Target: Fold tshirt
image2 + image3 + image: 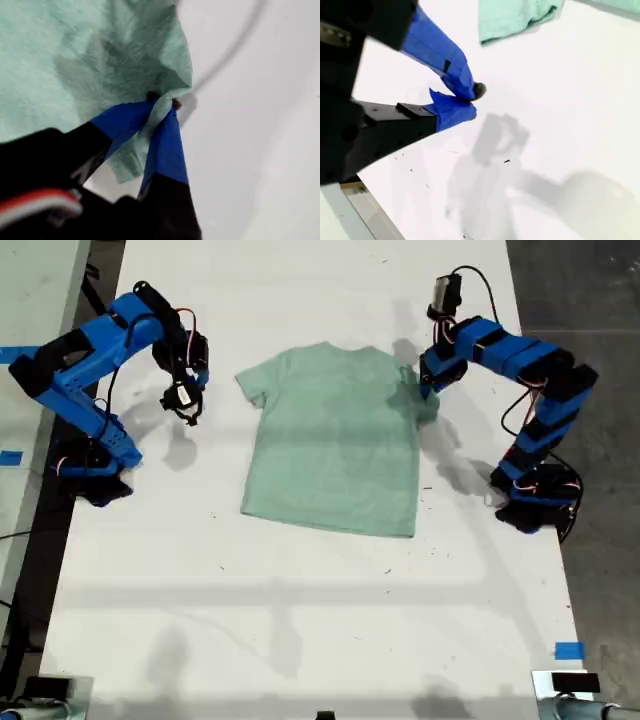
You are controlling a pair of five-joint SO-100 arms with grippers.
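- My first gripper [162,106] is pinching a bunched fold of the tshirt [335,440] at its sleeve on the exterior view's right; cloth is drawn up between the blue fingers [167,145]
- The rest of the tshirt lies flat on the white table [300,620], spreading away from that pinch
- My second gripper [472,102] hangs above bare table with tips pressed together, holding nothing; the other sleeve is near, beyond its tips, not touching
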